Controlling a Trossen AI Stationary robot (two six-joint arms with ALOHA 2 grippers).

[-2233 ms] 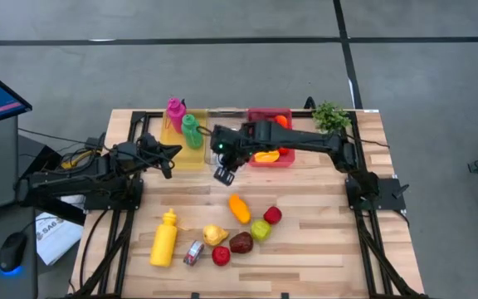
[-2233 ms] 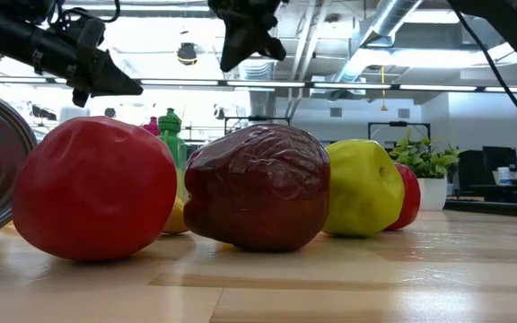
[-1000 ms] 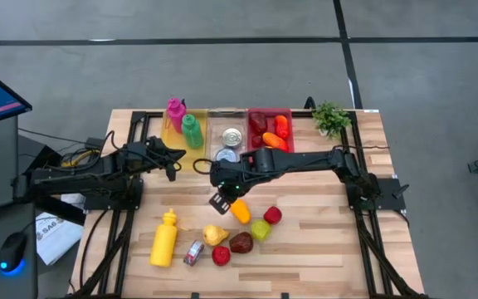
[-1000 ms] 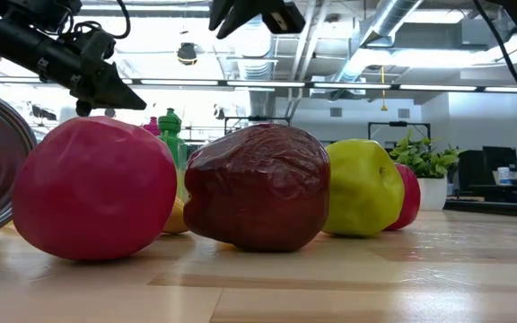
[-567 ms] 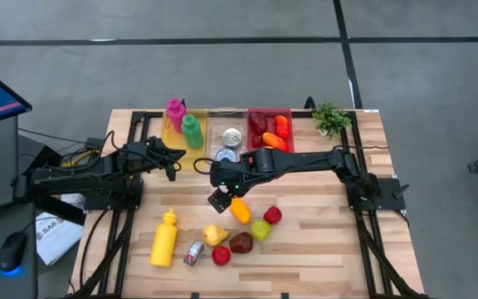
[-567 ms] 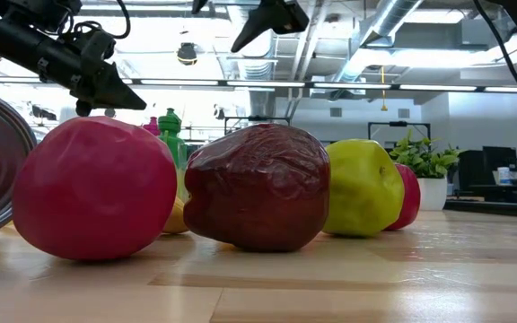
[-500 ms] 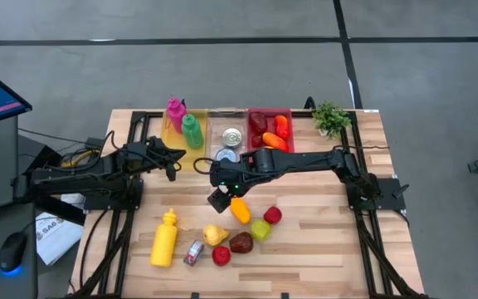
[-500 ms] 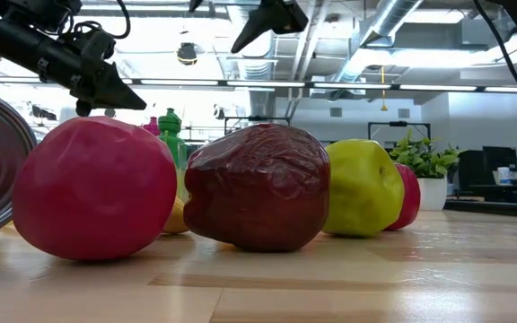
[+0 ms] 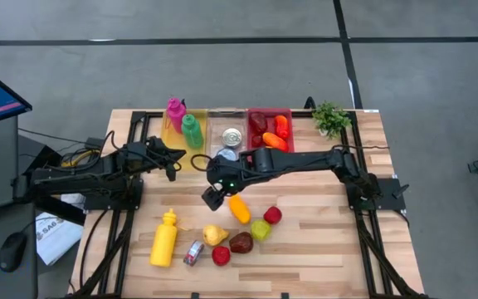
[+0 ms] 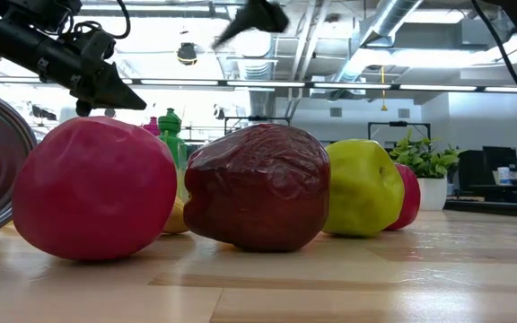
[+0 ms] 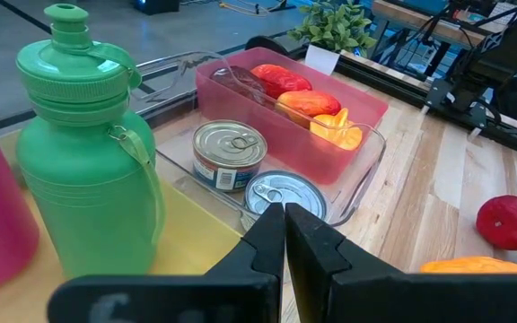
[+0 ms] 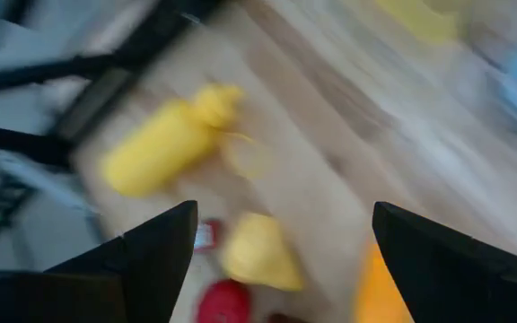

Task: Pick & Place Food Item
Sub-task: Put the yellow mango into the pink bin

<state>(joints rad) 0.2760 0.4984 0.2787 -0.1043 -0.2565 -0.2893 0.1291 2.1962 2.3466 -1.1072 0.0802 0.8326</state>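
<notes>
Table [image 9: 322, 249]: we see pale wood planks.
Bottles: pink [image 9: 174, 113], green [image 9: 191, 130] and yellow [image 9: 165, 237] (the yellow one lies flat).
Bins: yellow [image 9: 175, 155], clear [image 9: 219, 123], pink-red [image 9: 265, 113].
Cans [image 11: 230, 153]: silver tops, blue-and-red label.
Fruit: orange [image 9: 239, 208], yellow-green [image 9: 260, 229], dark red [image 9: 241, 242], red [image 9: 221, 255].
Plant [image 9: 331, 117]: green.
Arms [image 9: 305, 159]: black.

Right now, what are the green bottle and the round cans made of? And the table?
The green bottle looks like plastic: smooth, one even matte colour, with a moulded ribbed cap. The two cans look like metal: shiny silvery lids with pull rings, one with a paper-like label. The table looks like wood: pale planks with visible grain and seams.
</notes>
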